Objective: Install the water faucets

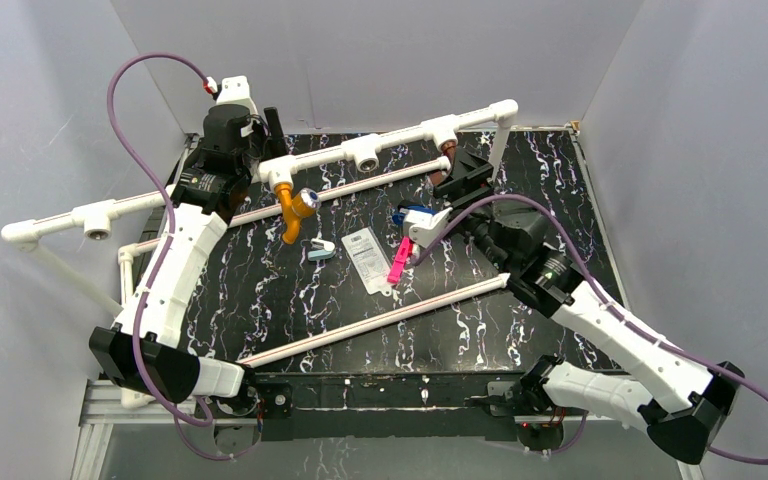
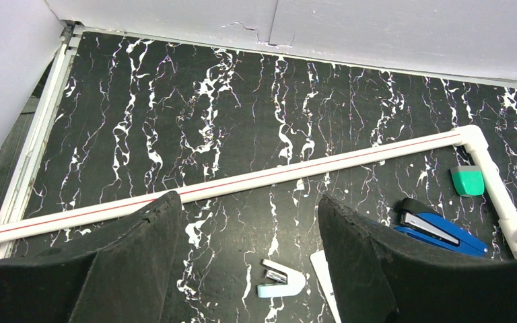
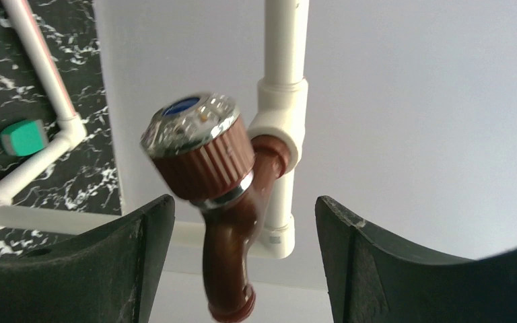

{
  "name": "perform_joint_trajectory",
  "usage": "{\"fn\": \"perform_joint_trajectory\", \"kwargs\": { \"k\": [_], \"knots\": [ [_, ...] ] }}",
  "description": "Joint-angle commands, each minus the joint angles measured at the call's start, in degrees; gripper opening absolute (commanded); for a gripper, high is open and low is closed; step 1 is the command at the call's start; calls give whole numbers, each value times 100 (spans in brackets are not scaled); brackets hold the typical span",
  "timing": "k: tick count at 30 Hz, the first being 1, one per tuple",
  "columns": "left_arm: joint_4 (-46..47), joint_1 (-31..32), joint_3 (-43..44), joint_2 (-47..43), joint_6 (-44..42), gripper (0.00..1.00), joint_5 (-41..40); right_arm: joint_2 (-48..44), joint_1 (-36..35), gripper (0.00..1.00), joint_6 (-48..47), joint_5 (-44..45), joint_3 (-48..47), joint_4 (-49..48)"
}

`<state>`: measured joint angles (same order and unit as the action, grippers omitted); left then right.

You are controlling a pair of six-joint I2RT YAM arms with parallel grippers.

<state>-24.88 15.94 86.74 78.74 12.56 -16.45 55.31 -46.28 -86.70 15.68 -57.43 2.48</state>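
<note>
Gleaming brown faucet (image 3: pixel 223 225), ribbed chrome-capped knob (image 3: pixel 198 151)

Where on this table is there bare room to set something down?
Bare marble lies between the long front pipe and the near edge of the table, and between the left arm and the staple remover. Crowded: the middle, where the blue stapler, clear packet, pink tool and right gripper cluster.

**Both sets of jaws stood open**

Your left arm (image 1: pixel 175 270) rose steeply from its base toward the far left, with the left gripper (image 2: pixel 249 208) tilted downward and its jaws wide apart. Your right arm (image 1: pixel 610 325) stretched high and diagonally toward the far middle, and the right gripper (image 3: pixel 246 208) was spread, its fingers (image 3: pixel 128 269) clamping nothing.
</note>
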Motion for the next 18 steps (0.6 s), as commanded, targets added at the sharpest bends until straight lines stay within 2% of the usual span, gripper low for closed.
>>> {"fn": "perform_joint_trajectory", "kwargs": {
  "k": [1, 4, 11, 16, 18],
  "knots": [
    [-1212, 169, -309, 317, -86, 72, 257, 160, -173, 81, -505, 533, 105, -1075],
    [-1212, 181, -310, 334, -91, 72, 247, 278, -218, 76, -541, 700, 225, -1350],
    [-1217, 175, -314, 344, -93, 72, 238, 376, -302, 55, -397, 1035, 424, -1784],
    [-1212, 186, -326, 336, -98, 72, 237, 291, -346, 35, -97, 1214, 579, -1960],
    [-1211, 188, -332, 335, -102, 72, 236, 281, -372, 23, 86, 1290, 613, -2023]
  ]
}}
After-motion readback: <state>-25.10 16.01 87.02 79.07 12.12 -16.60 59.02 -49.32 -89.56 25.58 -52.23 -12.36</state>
